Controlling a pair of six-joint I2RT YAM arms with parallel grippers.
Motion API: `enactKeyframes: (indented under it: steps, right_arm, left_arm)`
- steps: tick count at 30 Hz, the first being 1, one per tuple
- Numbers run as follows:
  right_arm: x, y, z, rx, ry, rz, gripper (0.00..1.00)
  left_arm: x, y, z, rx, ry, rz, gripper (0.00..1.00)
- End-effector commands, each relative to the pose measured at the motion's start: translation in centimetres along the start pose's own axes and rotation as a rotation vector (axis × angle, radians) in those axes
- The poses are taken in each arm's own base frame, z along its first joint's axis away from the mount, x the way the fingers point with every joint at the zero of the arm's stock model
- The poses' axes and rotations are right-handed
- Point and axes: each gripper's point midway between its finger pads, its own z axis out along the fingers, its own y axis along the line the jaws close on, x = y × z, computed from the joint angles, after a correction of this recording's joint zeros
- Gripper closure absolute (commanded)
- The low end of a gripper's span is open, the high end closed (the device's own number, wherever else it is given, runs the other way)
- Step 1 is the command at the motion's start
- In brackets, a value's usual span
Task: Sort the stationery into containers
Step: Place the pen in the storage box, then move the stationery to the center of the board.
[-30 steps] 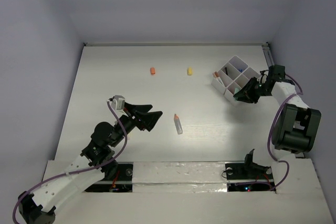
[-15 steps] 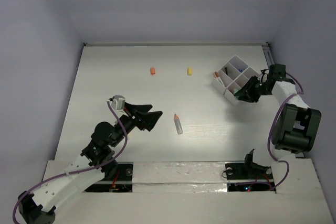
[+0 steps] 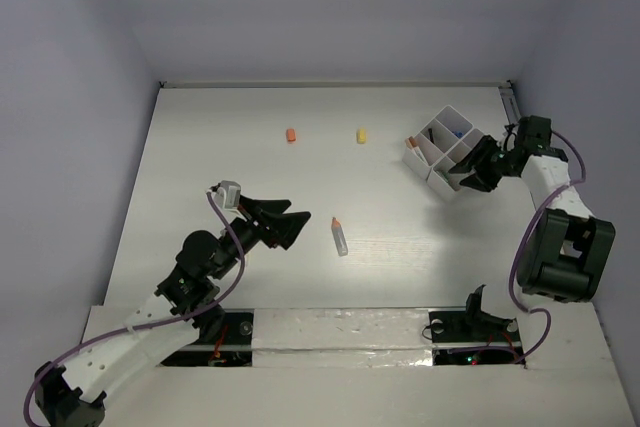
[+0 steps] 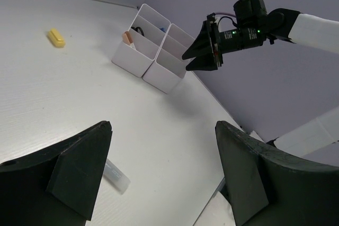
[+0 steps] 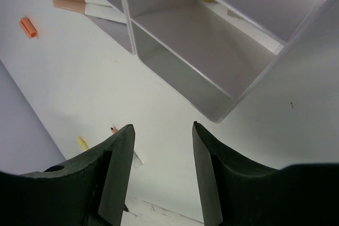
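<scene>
on the left of the white table (image 3: pixel 200 137) we see the left gripper (image 3: pixel 289 225) high over the surface, its jaws spread wide with nothing between them. in its wrist view the two dark fingers (image 4: pixel 79 168) stand well apart over bare table.

beyond it, toward the far edge, the orange bit (image 3: pixel 291 134) lies alone on the table. just right of the left gripper's tips the orange-capped grey tube (image 3: pixel 340 236) lies flat, cap pointing away from the arms, near the fingers but not touching them.

further right, level with the orange bit, the yellow bit (image 3: pixel 362 134) lies on the table, well apart from the tube.

then comes the white organiser tray (image 3: pixel 441 169), turned at an angle near the right edge. we make out a dark item (image 3: pixel 430 134) and a blue item (image 3: pixel 457 132) in its far compartments.

at the tray's near right corner the right gripper (image 3: pixel 469 176) hangs close to the rim. its wrist view shows both fingers (image 5: pixel 119 168) parted, gripping nothing, with the tray's near compartment beyond them.
</scene>
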Motion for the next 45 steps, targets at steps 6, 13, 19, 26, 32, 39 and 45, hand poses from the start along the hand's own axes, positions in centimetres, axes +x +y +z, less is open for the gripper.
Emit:
enactKeyframes:
  steps: [6,13,19,26,32,39,45]
  right_arm:
    - [-2.8,6.1,-4.7,-0.136,-0.228,-0.173,0.51]
    - [3.3,13.5,-2.1,-0.178,-0.204,-0.443,0.97]
    - [10.9,17.7,3.6,-0.233,-0.057,-0.633,0.97]
    - [12.5,24.3,12.3,-0.280,-0.027,-0.769,0.78]
    - [11.1,29.6,21.4,-0.232,-0.039,-0.875,0.36]
    - [10.0,32.4,29.5,-0.183,-0.114,-0.891,0.14]
    - [10.0,33.3,31.8,-0.190,-0.210,-0.930,0.00]
  left_arm:
    - [-0.6,0.5,0.4,-0.017,-0.035,0.024,0.24]
    - [-0.6,2.4,0.7,-0.116,-0.045,0.039,0.41]
    - [-0.7,4.1,1.1,-0.219,-0.041,0.030,0.85]
    - [-1.4,3.8,1.8,-0.243,-0.042,-0.017,0.99]
    - [-1.9,4.1,1.5,-0.289,-0.053,-0.058,0.98]
    - [-2.0,4.6,0.7,-0.337,-0.039,-0.064,0.93]
    - [-2.1,4.5,0.2,-0.334,-0.046,-0.072,0.89]
